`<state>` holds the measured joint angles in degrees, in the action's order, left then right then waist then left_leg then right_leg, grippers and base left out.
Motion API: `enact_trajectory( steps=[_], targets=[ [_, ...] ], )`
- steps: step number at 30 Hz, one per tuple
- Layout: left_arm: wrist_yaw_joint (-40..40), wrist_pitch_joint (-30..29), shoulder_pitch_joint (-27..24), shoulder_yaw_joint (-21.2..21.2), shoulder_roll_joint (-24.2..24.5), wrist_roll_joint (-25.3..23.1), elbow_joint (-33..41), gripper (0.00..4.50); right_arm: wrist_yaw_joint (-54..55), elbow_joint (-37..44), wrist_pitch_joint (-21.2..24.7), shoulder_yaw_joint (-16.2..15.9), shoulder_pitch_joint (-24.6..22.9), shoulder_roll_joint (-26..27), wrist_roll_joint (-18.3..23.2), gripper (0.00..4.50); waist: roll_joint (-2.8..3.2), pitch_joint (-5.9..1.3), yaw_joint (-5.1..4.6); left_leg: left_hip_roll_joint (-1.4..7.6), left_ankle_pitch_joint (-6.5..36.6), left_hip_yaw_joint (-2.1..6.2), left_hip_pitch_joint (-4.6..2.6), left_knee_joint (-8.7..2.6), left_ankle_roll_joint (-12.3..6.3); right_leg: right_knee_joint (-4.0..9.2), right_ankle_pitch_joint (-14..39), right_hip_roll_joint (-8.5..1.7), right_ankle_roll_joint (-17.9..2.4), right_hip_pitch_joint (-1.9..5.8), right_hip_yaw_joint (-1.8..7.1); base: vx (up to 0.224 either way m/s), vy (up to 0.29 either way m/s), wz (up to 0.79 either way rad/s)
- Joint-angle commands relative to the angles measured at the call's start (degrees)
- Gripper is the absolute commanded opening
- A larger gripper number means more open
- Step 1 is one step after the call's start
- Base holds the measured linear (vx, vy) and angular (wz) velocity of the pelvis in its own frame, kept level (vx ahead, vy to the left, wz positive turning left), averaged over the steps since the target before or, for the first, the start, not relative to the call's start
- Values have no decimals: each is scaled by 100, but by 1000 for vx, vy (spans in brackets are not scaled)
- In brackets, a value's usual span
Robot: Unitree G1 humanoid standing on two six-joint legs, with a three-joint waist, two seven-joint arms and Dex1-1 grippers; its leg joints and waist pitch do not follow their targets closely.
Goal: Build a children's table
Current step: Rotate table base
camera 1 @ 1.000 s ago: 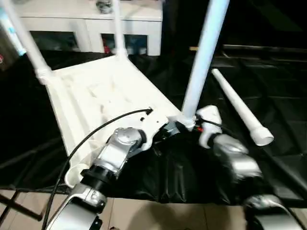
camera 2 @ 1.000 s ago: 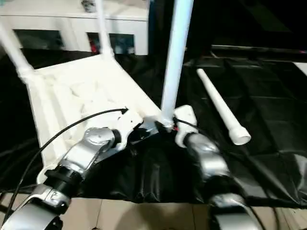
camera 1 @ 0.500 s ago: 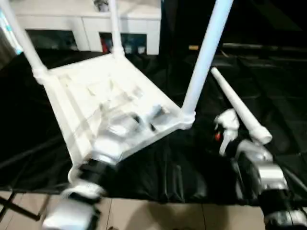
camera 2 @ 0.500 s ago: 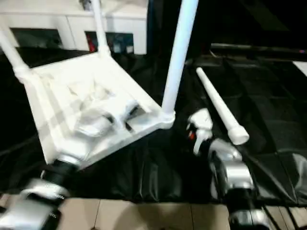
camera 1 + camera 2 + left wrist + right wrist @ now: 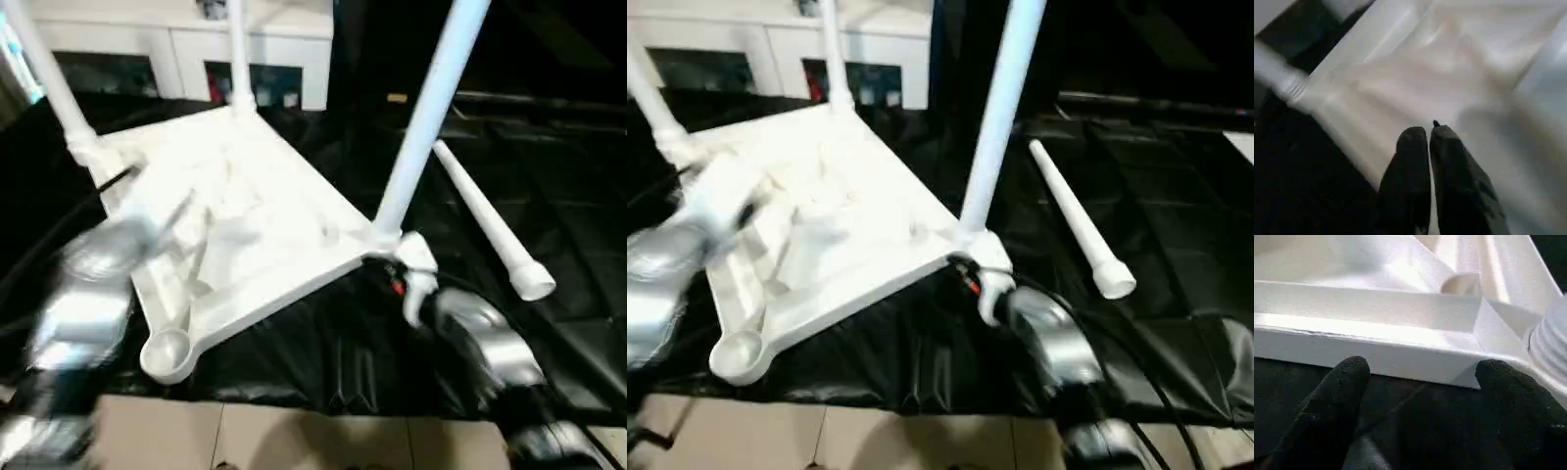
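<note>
Right gripper [image 5: 1418, 377] at lower right, fingers spread wide, empty, just short of near rim of white tabletop [image 5: 245, 235]. Left gripper [image 5: 1429, 134] at centre left, fingers pressed together, empty, over ribbed underside. Tabletop upside down on black sheet [image 5: 343, 362], mid-frame; empty round socket [image 5: 167, 351] nearest. Three tapered legs upright. Fourth leg [image 5: 485, 220] lying loose, right. White cabinet [image 5: 186, 44] along top.

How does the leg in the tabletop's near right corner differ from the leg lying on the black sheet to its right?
The white tapered tube leg in the near right corner stands upright; the loose white tapered tube leg lies flat on the black sheet. The standing one is seated in the white square plastic tabletop; the loose one lies apart from it. Both are white, long and tapered.
</note>
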<state>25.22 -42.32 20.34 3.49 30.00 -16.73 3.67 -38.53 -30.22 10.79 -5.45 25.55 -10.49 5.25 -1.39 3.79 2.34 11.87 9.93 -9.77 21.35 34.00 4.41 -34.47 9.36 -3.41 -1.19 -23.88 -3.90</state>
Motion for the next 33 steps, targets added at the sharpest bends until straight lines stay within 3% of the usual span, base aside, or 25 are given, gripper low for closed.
enact_trajectory(
  steps=[1,3,10,13,18,22,28,33],
  targets=[
    [-33,-131,-83,-12,103,-132,107,1,131,-135,72,54,79,11,-21,394,87,-372,-21,112,1630,24,-94,-418,-48,458,1908,-354,-1006,238,250,0,0,0],
    [127,-171,-346,-211,271,-73,42,0,216,-299,27,63,179,78,-40,377,31,-390,-18,108,1588,36,-60,-425,-63,437,1878,-372,-986,267,249,0,0,0],
    [832,-172,-618,-721,225,331,226,0,562,-710,-3,78,431,261,-138,332,80,-388,-7,114,1585,34,-79,-433,-7,427,1762,-388,-1077,252,265,0,0,0],
    [1047,-128,-633,-871,251,386,286,0,665,-859,-33,76,520,290,-165,317,63,-389,-30,109,1605,35,-70,-431,4,425,1782,-387,-1060,268,265,0,0,0],
    [1827,-36,-677,-1417,631,542,398,0,768,-1286,-186,41,823,356,-250,251,47,-398,-32,104,1424,22,-69,-417,-35,389,1610,-381,-1113,270,272,0,0,0],
    [2734,89,-660,-1841,809,1024,809,0,877,-1718,-340,56,1147,397,-332,227,53,-383,-50,112,1528,15,-87,-419,30,393,1748,-392,-1151,253,280,0,0,0],
    [3130,88,-452,-2173,566,1357,1067,0,881,-1874,-418,55,1276,414,-330,161,35,-399,-61,97,1403,-4,-75,-396,70,369,1626,-372,-1096,279,292,0,0,0],
    [3038,353,-165,-2518,-13,1416,834,0,855,-1979,-505,106,1325,372,-335,116,28,-408,-75,87,1318,-11,-44,-380,41,363,1541,-370,-1113,317,288,0,0,0]
  ],
)
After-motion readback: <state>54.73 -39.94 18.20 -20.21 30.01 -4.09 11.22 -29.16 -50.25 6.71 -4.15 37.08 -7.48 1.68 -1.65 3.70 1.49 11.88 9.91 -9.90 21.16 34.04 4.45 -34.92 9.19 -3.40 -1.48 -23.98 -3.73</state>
